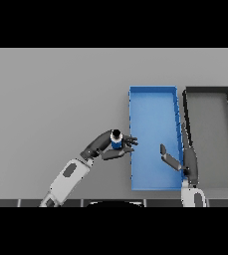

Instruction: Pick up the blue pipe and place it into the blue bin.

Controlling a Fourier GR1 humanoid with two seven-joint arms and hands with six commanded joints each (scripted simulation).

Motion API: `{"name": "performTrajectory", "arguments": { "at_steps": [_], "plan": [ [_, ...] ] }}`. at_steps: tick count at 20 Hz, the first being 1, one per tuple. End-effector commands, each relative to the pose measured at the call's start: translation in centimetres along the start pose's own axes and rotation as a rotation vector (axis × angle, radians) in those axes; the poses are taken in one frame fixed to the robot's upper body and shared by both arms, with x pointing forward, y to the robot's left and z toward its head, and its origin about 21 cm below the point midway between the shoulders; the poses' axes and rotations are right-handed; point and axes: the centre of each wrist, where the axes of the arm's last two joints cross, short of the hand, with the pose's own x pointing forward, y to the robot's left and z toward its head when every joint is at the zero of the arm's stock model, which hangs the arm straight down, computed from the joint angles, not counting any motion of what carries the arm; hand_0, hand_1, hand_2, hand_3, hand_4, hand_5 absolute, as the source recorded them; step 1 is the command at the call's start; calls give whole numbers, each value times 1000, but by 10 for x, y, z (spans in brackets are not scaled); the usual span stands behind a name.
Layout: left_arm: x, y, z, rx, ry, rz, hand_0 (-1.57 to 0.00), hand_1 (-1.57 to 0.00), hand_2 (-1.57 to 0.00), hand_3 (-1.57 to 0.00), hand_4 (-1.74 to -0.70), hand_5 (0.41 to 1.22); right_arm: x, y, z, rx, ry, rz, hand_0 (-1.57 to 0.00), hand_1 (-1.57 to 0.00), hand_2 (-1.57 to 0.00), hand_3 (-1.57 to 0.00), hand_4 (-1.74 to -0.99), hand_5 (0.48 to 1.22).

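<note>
The table [51,94] is a plain grey surface — matt, smooth and even, with no grain or gloss. The blue bin [153,89] looks like smooth moulded plastic, its floor flat in tone and its thin walls a shade darker. The dark bin [208,89] beside it has near-black rims of the same plastic look around a dull grey floor. The blue pipe [116,144] shows a smooth blue body under a white collar and a black top. The left hand [110,144] and right hand [177,162] are dark, matt and hard-looking — the forearm shells are smooth white with grey insets.
</note>
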Motion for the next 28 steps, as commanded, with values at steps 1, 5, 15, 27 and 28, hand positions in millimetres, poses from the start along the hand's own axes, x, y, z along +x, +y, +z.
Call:
{"name": "performTrajectory", "arguments": {
  "at_steps": [1, 5, 15, 27, 28],
  "plan": [
    [0, -2, 0, 1, 2, 3, -1570, -1570, -1570, -1570, -1466, 1220, 4, 2, 7, -34, 13, 10, 1, 1, 1, 1, -1188, 643],
    [1, 4, 0, -6, 14, 7, -1571, -1571, -1571, -1571, -1467, 1221, 20, -1, 18, -63, -44, -52, 1, -2, -41, 1, -1195, 648],
    [7, -1, -4, -18, 9, 1, -1571, -1571, -1571, -1571, -1467, 1221, 111, -25, -29, 467, -141, -225, 1, -7, -99, 0, -1261, 560],
    [-1, 4, -4, -46, 3, 24, -1571, -1571, -1571, -1571, -1465, 1221, 182, 32, -69, 814, -295, -102, 1, -2, -52, 1, -1242, 551],
    [1, 3, -4, -51, 6, 33, -1571, -1571, -1571, -1571, -1467, 1221, 185, 34, -76, 816, -282, -77, -3, -10, -59, 1, -1232, 545]
  ]
}}
